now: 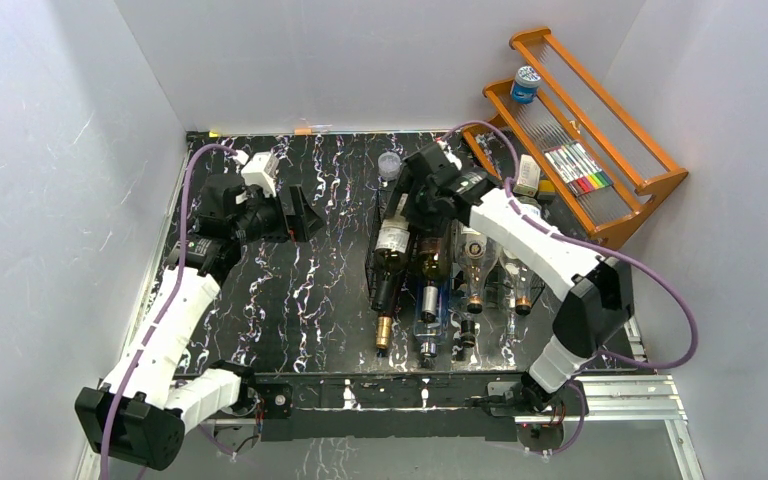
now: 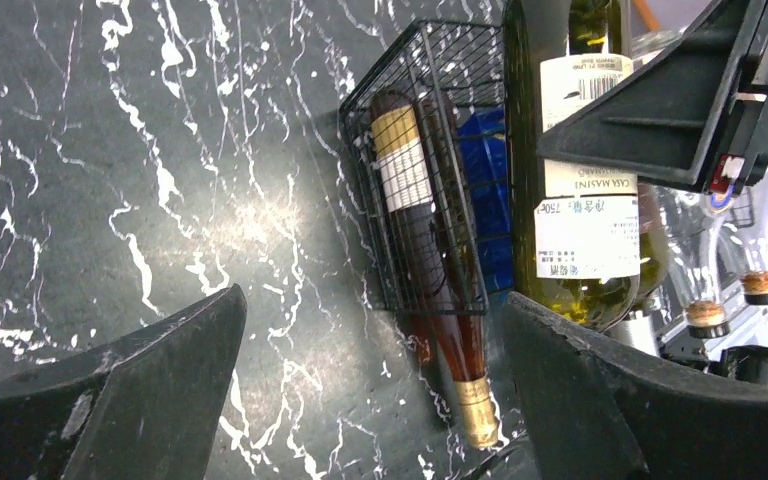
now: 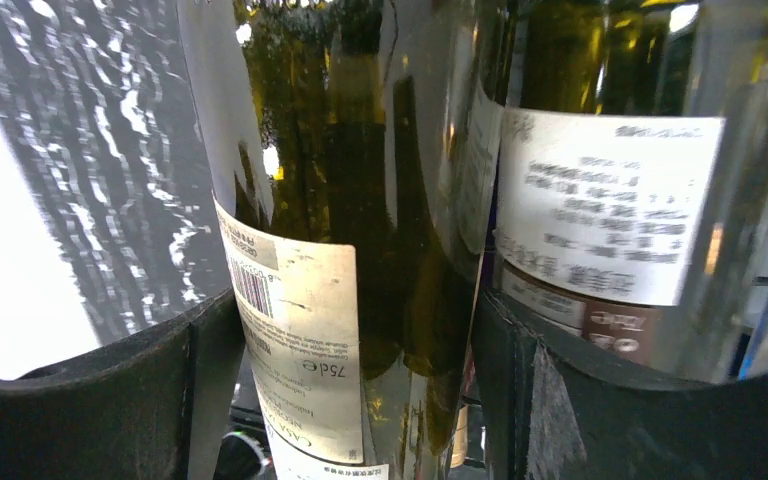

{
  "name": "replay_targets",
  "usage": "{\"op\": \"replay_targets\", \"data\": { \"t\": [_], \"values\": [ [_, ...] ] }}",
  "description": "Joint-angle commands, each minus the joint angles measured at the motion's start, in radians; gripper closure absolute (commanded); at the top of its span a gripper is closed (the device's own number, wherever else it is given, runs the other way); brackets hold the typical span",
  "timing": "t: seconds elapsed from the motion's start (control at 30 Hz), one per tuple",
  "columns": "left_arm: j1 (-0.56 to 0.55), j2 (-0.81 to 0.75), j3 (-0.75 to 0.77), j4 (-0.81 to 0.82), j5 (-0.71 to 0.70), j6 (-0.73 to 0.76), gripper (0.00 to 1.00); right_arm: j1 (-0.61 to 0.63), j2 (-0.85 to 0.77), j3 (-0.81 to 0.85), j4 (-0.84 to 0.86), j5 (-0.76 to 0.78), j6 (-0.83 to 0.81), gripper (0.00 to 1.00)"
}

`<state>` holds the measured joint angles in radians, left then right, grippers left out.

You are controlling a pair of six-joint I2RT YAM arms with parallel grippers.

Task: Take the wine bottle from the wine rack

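Presently the right pincer (image 1: 407, 205) straddles the wine bottle (image 3: 360, 200), one finger laid against each flank at its labelled body, so it appears pinched. How firm that hold is cannot be judged. The bottle lies on its side atop the wine rack (image 2: 415, 70), neck toward the arm bases and close beside a second labelled bottle (image 3: 610, 200). The left pincer (image 1: 298, 213) hangs spread and empty above the worktop (image 1: 310, 300), well apart from the rack.

Assessment: the step in hand is securing the grip and lifting. Glass is slick and the load long, so the hold wants to be firm before any rise. The lift should go straight up and level, clear of the wire and neighbouring bottle, before travelling sideways.
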<state>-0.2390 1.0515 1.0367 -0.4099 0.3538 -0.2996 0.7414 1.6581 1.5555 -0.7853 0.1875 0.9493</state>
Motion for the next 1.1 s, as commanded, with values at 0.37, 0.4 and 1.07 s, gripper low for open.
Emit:
{"op": "replay_targets", "data": {
  "t": [0.37,0.4,1.07],
  "values": [
    [-0.013,-0.256,-0.37,0.654,0.178,0.002,0.12,-0.216,-0.156,-0.156,0.292,-0.407,0.023,0.78],
    [-0.015,-0.273,-0.413,0.732,0.199,0.003,0.13,-0.234,-0.161,-0.17,0.309,-0.435,0.032,0.78],
    [-0.382,-0.176,-0.527,1.092,0.117,0.66,0.02,-0.33,-0.151,-0.242,0.509,-0.778,0.247,0.78]
  ]
}}
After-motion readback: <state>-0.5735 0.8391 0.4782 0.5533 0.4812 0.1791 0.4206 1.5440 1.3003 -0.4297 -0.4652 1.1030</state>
